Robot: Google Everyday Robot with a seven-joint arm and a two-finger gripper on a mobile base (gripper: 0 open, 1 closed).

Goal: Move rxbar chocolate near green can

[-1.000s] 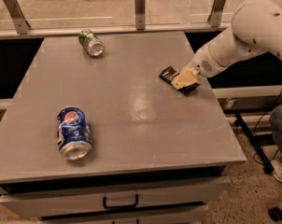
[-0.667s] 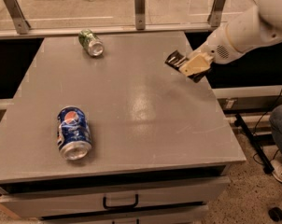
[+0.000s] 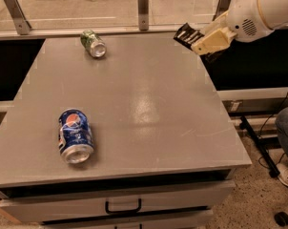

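Two cans lie on their sides on the smooth grey table (image 3: pixel 149 109): a blue Pepsi can (image 3: pixel 76 136) at its near left, the small green can (image 3: pixel 93 43) by its far left edge. Above the table's far right corner, the cream gripper (image 3: pixel 201 42) pinches the rxbar chocolate (image 3: pixel 187 34), a thin, flat, dark-wrapped bar held clear of the surface.

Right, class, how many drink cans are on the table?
2. The green can lies on its side at the far left; the blue Pepsi can lies near the front left. The gripper, at the far right edge, holds the rxbar chocolate. No others seem hidden.
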